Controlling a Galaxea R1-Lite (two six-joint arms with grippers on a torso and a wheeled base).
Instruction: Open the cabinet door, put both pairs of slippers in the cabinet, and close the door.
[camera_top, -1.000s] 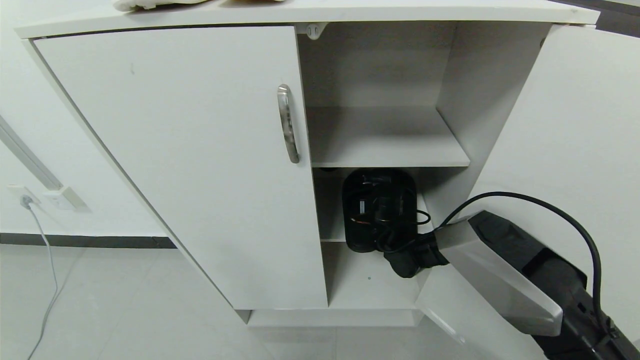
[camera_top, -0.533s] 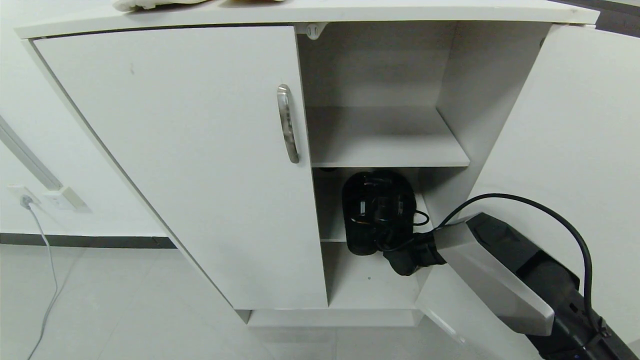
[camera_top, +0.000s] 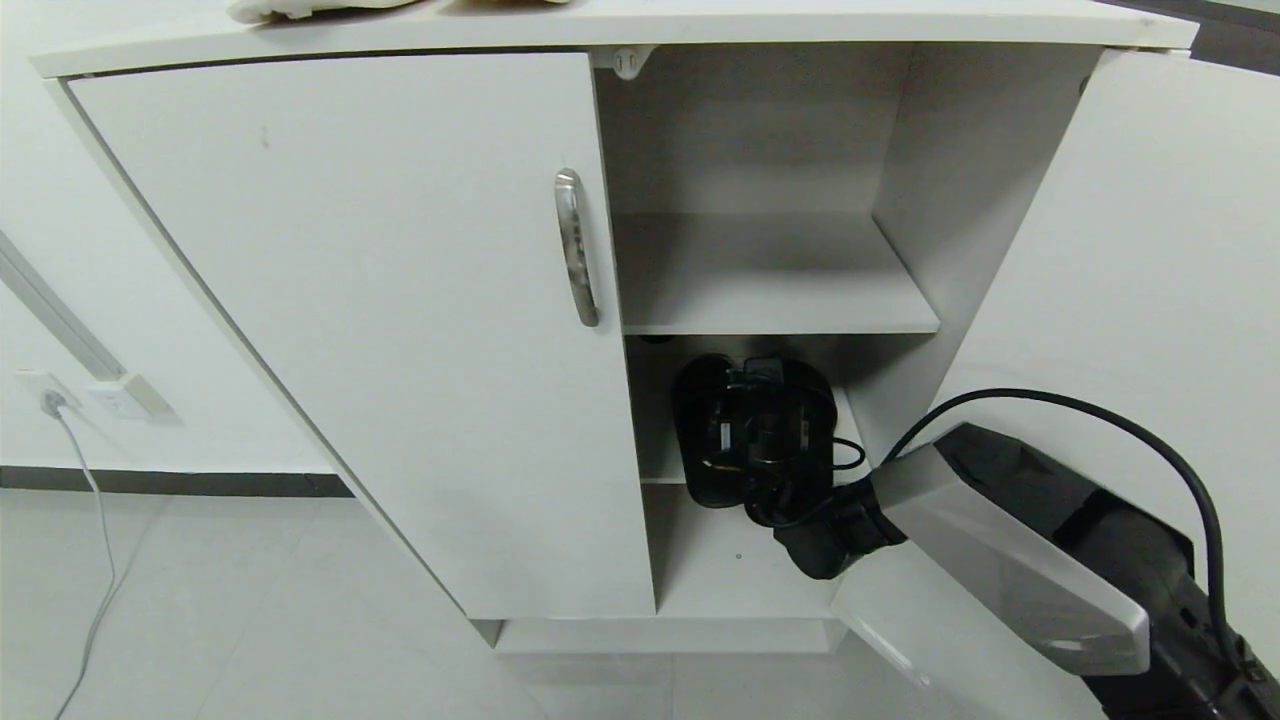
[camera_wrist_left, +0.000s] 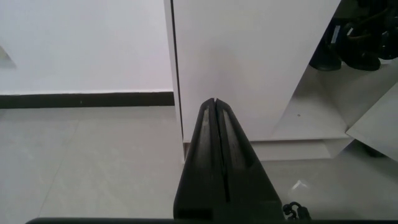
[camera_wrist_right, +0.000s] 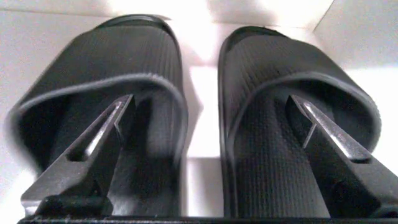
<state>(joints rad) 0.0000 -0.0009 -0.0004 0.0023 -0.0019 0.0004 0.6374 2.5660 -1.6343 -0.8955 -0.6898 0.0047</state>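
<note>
A pair of black slippers (camera_top: 705, 430) lies side by side on the cabinet's middle shelf (camera_top: 655, 450), behind the open right door (camera_top: 1150, 250). My right gripper (camera_top: 765, 440) reaches into that compartment. In the right wrist view the right gripper (camera_wrist_right: 208, 106) is open, one finger in the foot opening of each black slipper (camera_wrist_right: 124, 56). A light-coloured pair of slippers (camera_top: 300, 8) rests on the cabinet top. My left gripper (camera_wrist_left: 214, 106) is shut on nothing and hangs low over the floor in front of the closed left door (camera_wrist_left: 249, 56).
The left door (camera_top: 350, 300) with its metal handle (camera_top: 577, 247) is closed. The upper shelf (camera_top: 770, 270) and the cabinet bottom (camera_top: 720, 570) are bare. A wall socket with a cable (camera_top: 50, 402) is at the far left.
The black slippers have shifted slightly left and lower on the shelf. The right arm has dropped a little and drawn back.
</note>
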